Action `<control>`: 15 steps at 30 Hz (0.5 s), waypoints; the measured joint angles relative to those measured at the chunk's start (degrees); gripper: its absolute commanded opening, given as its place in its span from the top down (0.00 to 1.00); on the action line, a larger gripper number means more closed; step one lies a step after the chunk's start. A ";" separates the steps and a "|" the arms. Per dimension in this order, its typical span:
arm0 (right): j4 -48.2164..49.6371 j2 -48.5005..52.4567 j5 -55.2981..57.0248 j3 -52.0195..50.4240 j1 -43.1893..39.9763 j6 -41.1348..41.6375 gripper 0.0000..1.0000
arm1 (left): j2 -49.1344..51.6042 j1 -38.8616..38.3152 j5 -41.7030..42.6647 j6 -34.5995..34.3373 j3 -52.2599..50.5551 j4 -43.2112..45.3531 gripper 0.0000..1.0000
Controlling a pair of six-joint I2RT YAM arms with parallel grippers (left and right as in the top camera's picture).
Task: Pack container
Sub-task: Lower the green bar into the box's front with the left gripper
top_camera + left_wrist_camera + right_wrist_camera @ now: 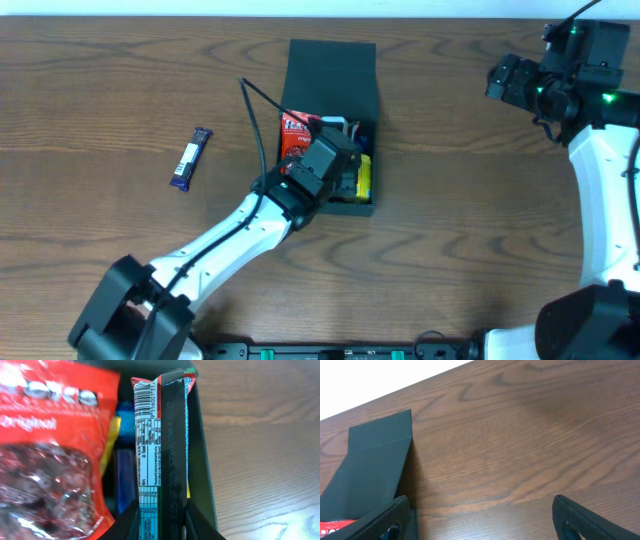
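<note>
The dark green container [330, 70] stands at the table's middle with its flap lid open toward the back. It holds a red snack bag [293, 138], a yellow packet [364, 176] and blue packets. My left gripper [335, 172] is above the container, shut on a long snack bar packet [160, 455] with a black seam and a barcode, held over the container's right part [202, 460]. The red bag [50, 450] lies to its left. My right gripper [505, 78] is open and empty, high at the far right; its view shows the lid [370, 470].
A purple snack bar [191, 159] lies on the wooden table left of the container. A black cable [258, 120] runs from the left arm over the container's left side. The right arm's base stands at the front edge, right of the middle.
</note>
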 measured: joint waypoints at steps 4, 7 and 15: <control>0.00 0.00 0.00 0.00 -0.04 -0.17 0.09 | 1.97 -0.48 0.00 -1.14 0.00 0.02 0.84; -0.02 0.00 0.00 0.00 -0.09 -0.28 0.09 | 3.21 -0.50 -0.26 -0.90 0.00 0.02 0.39; -0.07 0.00 -0.02 0.00 -0.09 -0.28 0.09 | 3.37 -0.70 -2.19 0.61 0.00 3.93 0.22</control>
